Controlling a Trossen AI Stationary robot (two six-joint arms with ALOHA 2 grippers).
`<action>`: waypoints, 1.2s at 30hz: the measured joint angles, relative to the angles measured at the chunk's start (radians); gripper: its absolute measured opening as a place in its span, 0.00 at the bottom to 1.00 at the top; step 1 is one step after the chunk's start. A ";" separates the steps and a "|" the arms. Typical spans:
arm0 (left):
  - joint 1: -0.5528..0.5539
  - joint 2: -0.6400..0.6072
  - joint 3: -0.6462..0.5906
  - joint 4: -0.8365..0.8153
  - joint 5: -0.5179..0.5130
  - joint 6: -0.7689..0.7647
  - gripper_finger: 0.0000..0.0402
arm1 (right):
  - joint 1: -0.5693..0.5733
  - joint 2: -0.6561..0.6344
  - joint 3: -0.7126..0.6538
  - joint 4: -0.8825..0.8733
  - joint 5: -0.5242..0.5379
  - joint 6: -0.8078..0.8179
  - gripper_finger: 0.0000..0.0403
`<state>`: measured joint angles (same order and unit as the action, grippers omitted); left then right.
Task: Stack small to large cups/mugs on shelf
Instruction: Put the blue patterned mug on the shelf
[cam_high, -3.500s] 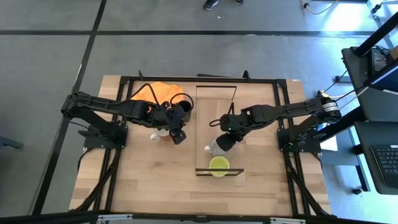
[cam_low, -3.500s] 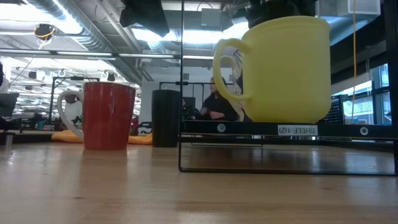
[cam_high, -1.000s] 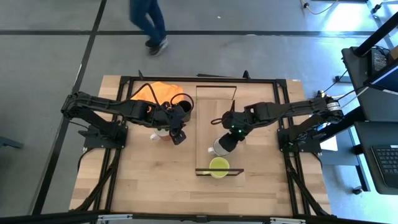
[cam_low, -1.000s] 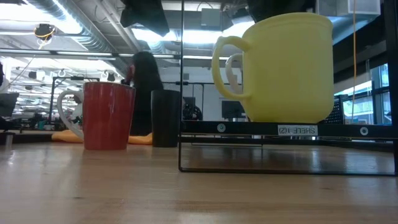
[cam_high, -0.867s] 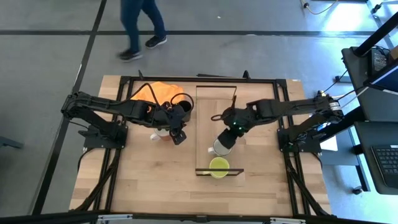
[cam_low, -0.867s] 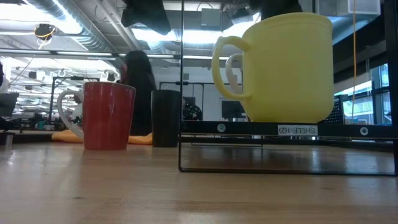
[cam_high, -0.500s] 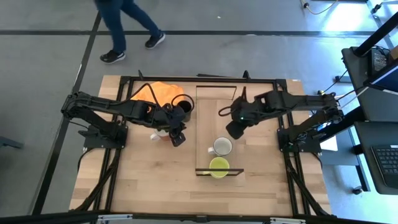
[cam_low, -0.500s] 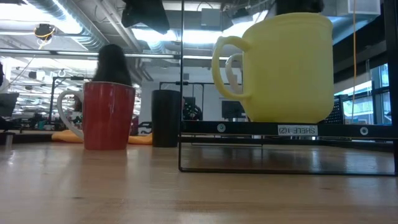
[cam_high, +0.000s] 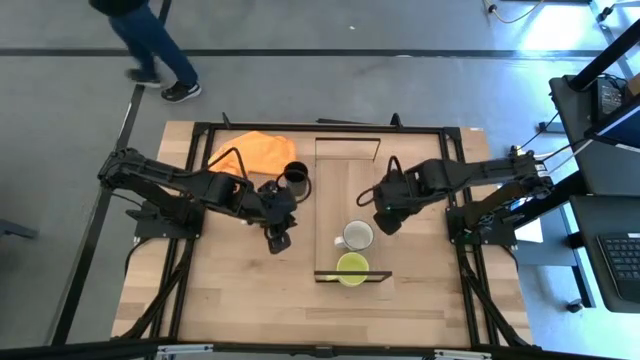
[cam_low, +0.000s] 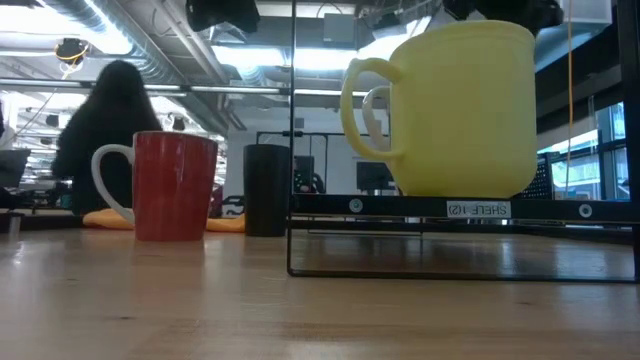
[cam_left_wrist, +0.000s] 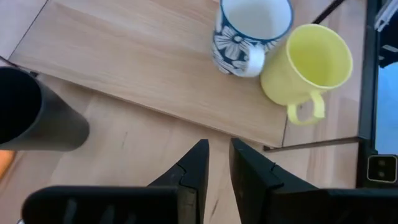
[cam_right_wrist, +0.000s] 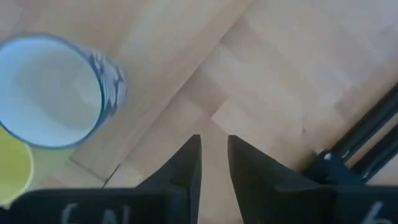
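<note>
The yellow-green mug (cam_high: 351, 267) stands at the near end of the shelf (cam_high: 347, 170), and a white mug with a blue flower pattern (cam_high: 353, 236) stands just behind it. Both show in the left wrist view, yellow (cam_left_wrist: 308, 65) and white (cam_left_wrist: 252, 28). The black cup (cam_high: 296, 178) stands on the table left of the shelf. The reddish-brown mug (cam_low: 175, 185) stands on the table; my left arm hides it in the high view. My left gripper (cam_high: 278, 241) is slightly open and empty, left of the shelf. My right gripper (cam_high: 388, 224) is slightly open and empty, right of the white mug.
An orange cloth (cam_high: 250, 151) lies at the table's far left. The shelf's far half is bare board. A dark frame (cam_high: 200, 128) runs round the table. A person (cam_high: 140, 35) walks on the floor beyond the far edge.
My right gripper has let go of the white mug, left standing on the shelf behind the yellow-green mug, and has drawn back toward the table's right and far side. My left gripper has moved toward the near edge. The person has walked leftward.
</note>
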<state>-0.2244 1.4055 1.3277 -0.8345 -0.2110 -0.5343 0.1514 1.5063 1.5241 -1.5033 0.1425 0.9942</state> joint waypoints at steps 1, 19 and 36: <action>-0.007 0.001 0.000 0.000 -0.011 -0.010 0.15 | 0.008 0.000 -0.010 0.004 -0.016 0.003 0.20; -0.028 0.008 -0.114 0.113 -0.030 -0.114 0.15 | 0.062 0.001 -0.208 0.333 -0.154 0.051 0.20; 0.022 0.008 -0.151 0.149 -0.007 -0.111 0.15 | 0.061 0.001 -0.254 0.462 -0.179 0.038 0.20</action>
<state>-0.2025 1.4132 1.1770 -0.6853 -0.2184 -0.6457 0.2127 1.5074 1.2705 -1.0414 -0.0364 1.0323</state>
